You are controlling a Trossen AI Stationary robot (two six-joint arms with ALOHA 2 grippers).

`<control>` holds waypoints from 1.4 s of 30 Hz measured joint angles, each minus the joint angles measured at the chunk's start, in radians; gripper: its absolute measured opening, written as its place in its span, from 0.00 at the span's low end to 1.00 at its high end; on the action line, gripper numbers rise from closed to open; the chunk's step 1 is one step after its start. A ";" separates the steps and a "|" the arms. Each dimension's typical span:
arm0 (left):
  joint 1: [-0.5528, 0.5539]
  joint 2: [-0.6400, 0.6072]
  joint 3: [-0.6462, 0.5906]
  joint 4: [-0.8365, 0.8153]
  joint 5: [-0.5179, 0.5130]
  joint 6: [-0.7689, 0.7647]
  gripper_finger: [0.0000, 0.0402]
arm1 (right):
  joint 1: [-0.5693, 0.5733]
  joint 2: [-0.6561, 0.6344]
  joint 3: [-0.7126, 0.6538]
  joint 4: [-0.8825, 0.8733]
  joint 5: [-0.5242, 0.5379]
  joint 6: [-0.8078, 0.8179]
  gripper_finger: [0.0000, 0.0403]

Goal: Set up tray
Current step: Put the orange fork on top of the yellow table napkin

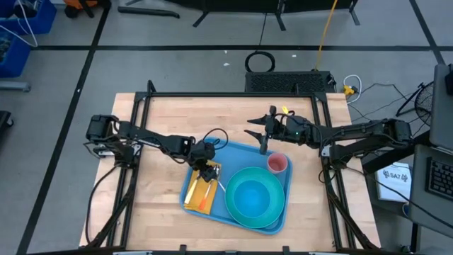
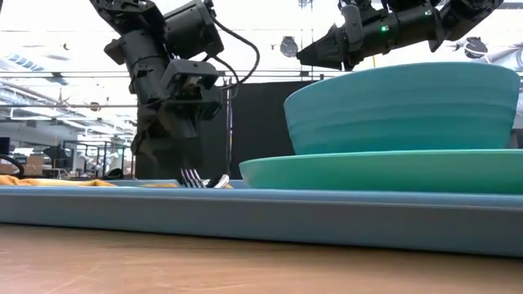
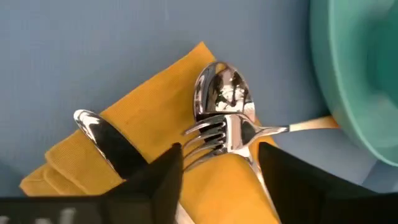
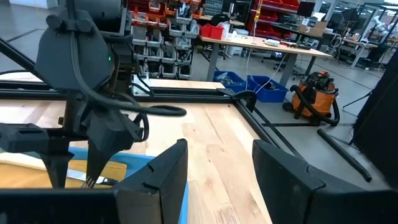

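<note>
The blue tray (image 1: 241, 153) lies mid-table. On it lie a folded yellow napkin (image 1: 200, 195), a turquoise plate (image 1: 277, 216) carrying a turquoise bowl (image 1: 253, 195), and a pink cup (image 1: 277, 163). A knife (image 3: 93, 126), a spoon (image 3: 222, 90) and a fork (image 3: 214, 134) rest on the napkin (image 3: 149, 118), the fork lying across the spoon. My left gripper (image 1: 206, 172) hangs open just above the napkin, its fingers on either side of the fork and spoon (image 3: 217, 155). My right gripper (image 1: 263, 145) is open over the tray's far edge, holding nothing.
Bare wood lies to the left, right and far side of the tray. A black frame borders the table. The plate and bowl (image 2: 400, 106) fill the tray's right half, close beside the napkin. The cup stands at the tray's far right corner, near my right gripper.
</note>
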 joint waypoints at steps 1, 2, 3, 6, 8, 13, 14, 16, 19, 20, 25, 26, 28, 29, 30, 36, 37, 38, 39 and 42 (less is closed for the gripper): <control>0.000 -0.004 0.000 0.002 0.000 0.002 0.49 | 0.000 0.000 0.000 0.000 0.000 0.000 0.42; 0.000 -0.005 0.000 0.007 0.000 0.009 0.44 | 0.000 0.000 0.000 0.000 0.000 0.000 0.42; 0.000 -0.005 0.000 0.012 0.000 0.012 0.39 | 0.000 0.000 0.000 0.000 0.000 0.000 0.42; 0.000 -0.004 0.000 0.015 0.000 0.019 0.23 | -0.001 0.000 0.000 0.000 0.001 0.000 0.42; 0.000 -0.004 0.000 0.014 -0.004 0.020 0.11 | -0.002 0.000 0.000 0.000 0.002 0.000 0.42; 0.000 -0.005 0.002 0.020 0.004 0.019 0.03 | -0.002 0.000 0.000 0.000 0.004 0.000 0.42; 0.000 -0.005 0.002 0.018 0.007 0.019 0.03 | -0.002 0.000 0.000 0.000 0.004 0.000 0.42; 0.000 -0.005 0.002 0.020 0.010 0.019 0.02 | -0.002 0.000 0.000 0.000 0.004 0.000 0.42; 0.003 -0.016 0.002 0.012 0.028 0.021 0.01 | -0.002 0.000 0.000 0.000 0.004 0.000 0.42; 0.004 -0.021 0.002 0.014 0.030 0.021 0.01 | -0.002 0.000 0.000 0.000 0.003 0.000 0.42; 0.013 -0.051 0.001 -0.011 0.031 0.025 0.01 | -0.002 0.000 0.000 -0.003 0.004 0.000 0.42; 0.016 -0.058 0.002 -0.013 0.034 0.027 0.01 | -0.002 0.000 0.000 -0.003 0.004 0.000 0.42; 0.019 -0.083 0.001 -0.061 0.034 0.027 0.01 | -0.002 0.000 -0.001 -0.003 0.003 0.000 0.42; 0.020 -0.092 0.002 -0.077 0.034 0.027 0.00 | -0.002 0.000 -0.001 -0.004 0.004 0.000 0.42; 0.020 -0.100 0.006 -0.088 0.034 0.027 0.00 | -0.004 0.000 -0.001 -0.006 0.004 0.000 0.42; 0.020 -0.160 0.006 -0.232 0.077 0.035 0.00 | -0.005 0.000 -0.002 -0.007 0.015 0.000 0.42; 0.020 -0.167 0.006 -0.250 0.089 0.035 0.00 | -0.005 0.000 -0.002 -0.005 0.021 0.000 0.42; 0.021 -0.173 0.008 -0.261 0.108 0.037 0.00 | -0.006 0.000 -0.002 -0.005 0.023 -0.001 0.42; 0.024 -0.175 0.010 -0.273 0.126 0.042 0.00 | -0.007 0.000 -0.002 -0.007 0.023 -0.001 0.42; 0.034 -0.186 0.006 -0.328 0.182 0.061 0.00 | -0.009 0.000 -0.002 -0.004 0.023 0.002 0.42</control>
